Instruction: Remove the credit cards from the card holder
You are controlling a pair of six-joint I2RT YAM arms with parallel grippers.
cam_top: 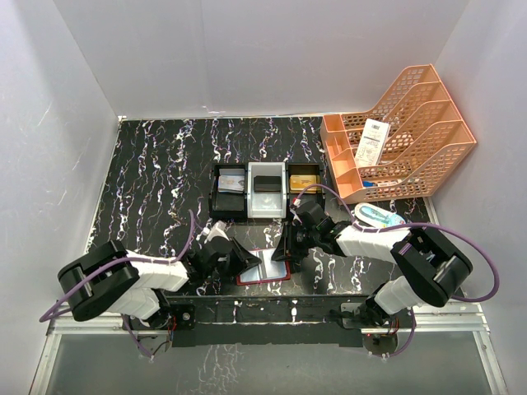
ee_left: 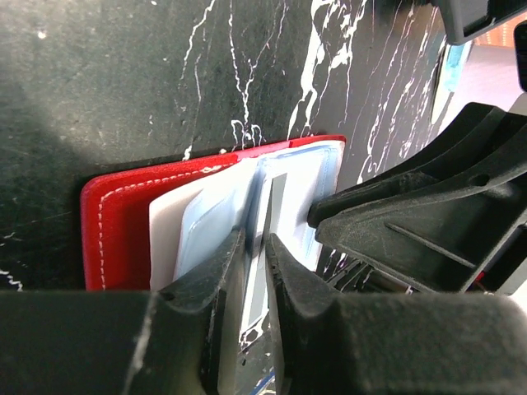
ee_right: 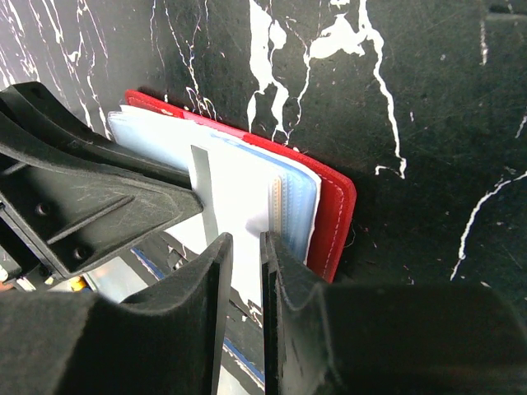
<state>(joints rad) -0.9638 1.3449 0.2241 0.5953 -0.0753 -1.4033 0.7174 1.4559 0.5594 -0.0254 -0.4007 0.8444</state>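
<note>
Left gripper and right gripper pinch the card holder's clear sleeves, where opposing pulls could tear them.

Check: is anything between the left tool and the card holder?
Nothing visible. The left tool is at the clear pockets of the open card holder; the right tool meets the same pages from the opposite side.

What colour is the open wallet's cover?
Red leather-like wallet cover, white stitching; clearest in left wrist view.
</note>
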